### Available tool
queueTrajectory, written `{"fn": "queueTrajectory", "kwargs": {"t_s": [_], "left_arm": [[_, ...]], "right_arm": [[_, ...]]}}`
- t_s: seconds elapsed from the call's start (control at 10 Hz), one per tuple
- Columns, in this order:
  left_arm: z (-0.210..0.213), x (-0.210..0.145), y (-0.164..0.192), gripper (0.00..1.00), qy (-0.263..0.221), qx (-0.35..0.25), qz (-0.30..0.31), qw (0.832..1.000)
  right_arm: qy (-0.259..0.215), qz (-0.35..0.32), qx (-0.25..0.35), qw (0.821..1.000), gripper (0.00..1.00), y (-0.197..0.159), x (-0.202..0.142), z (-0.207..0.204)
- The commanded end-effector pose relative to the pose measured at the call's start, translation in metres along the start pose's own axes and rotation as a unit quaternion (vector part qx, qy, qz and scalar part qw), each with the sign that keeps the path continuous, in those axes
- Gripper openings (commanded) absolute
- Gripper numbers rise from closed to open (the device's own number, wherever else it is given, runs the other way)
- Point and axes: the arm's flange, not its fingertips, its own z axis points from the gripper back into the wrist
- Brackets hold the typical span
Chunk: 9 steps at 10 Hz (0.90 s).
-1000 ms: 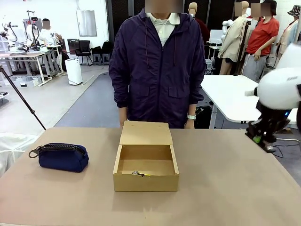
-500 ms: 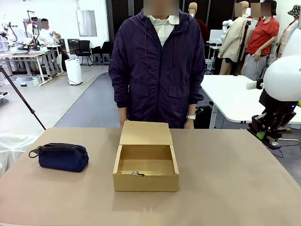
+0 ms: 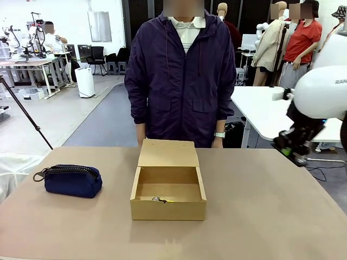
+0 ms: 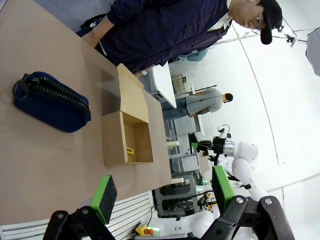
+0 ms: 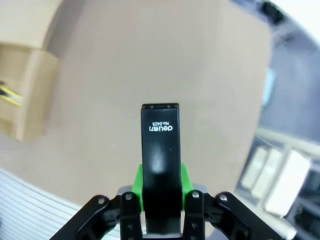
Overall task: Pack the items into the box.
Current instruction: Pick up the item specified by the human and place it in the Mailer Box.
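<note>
- Stapler [image 5: 160, 135]: it sits clamped between the green pads [image 5: 184, 179] of the right hand [image 3: 293, 150]. The grip is at its back end, so the nose juts out ahead and can go down into the box first.
- Right hand: it hangs in the air over the far right of the bench [image 3: 260, 206], well apart from the box. This looks like the carrying step, with the drop not yet made.
- Box [image 3: 168, 208]: it stands at the middle of the bench with its lid flap tipped up on the far side. That leaves the mouth open from above and from the robot's side.
- Knife [image 3: 160, 200]: it lies inside the box against the near wall, so most of the floor is bare for the stapler.
- Left hand [image 4: 162, 192]: its pads are wide apart and grip nothing. It is held back on the pouch's side, probably to keep the path clear.
- Pouch [image 3: 72, 181]: it lies at the left of the bench, well apart from the box, and is not for packing.
- Person [image 3: 181, 81]: stands behind the box with arms down, touching nothing.
- Next move, as I judge it: the stapler must cross to above the box and go down between the walls. The right wall and the raised flap are the likely snags.
</note>
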Motion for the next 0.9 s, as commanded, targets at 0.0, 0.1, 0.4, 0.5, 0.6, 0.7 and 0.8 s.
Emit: {"fn": "queueTrajectory", "kwargs": {"t_s": [0.0, 0.1, 0.4, 0.5, 0.6, 0.7, 0.8], "left_arm": [[0.0, 0.0, -0.001, 1.0, -0.004, -0.011, -0.004, 1.0], [0.0, 0.0, -0.001, 1.0, -0.004, -0.011, -0.004, 1.0], [0.0, 0.0, -0.001, 1.0, -0.004, -0.011, -0.004, 1.0], [0.0, 0.0, -0.001, 1.0, -0.004, -0.011, -0.004, 1.0], [0.0, 0.0, -0.001, 1.0, -0.004, -0.011, -0.004, 1.0], [0.0, 0.0, -0.001, 1.0, -0.004, -0.011, -0.004, 1.0], [0.0, 0.0, -0.001, 1.0, -0.004, -0.011, -0.004, 1.0]], "right_arm": [[-0.062, 0.121, 0.068, 0.988, 0.0, 0.045, 0.043, 0.003], [-0.076, 0.191, 0.096, 0.974, 0.0, 0.077, 0.059, 0.009], [-0.097, 0.397, 0.17, 0.897, 0.0, 0.18, 0.102, -0.001], [-0.091, 0.441, 0.203, 0.87, 0.0, 0.203, 0.112, -0.01], [-0.08, 0.469, 0.209, 0.854, 0.0, 0.222, 0.119, -0.024], [-0.096, 0.504, 0.199, 0.835, 0.0, 0.237, 0.122, -0.045], [-0.079, 0.526, 0.193, 0.825, 0.0, 0.246, 0.122, -0.072]]}}
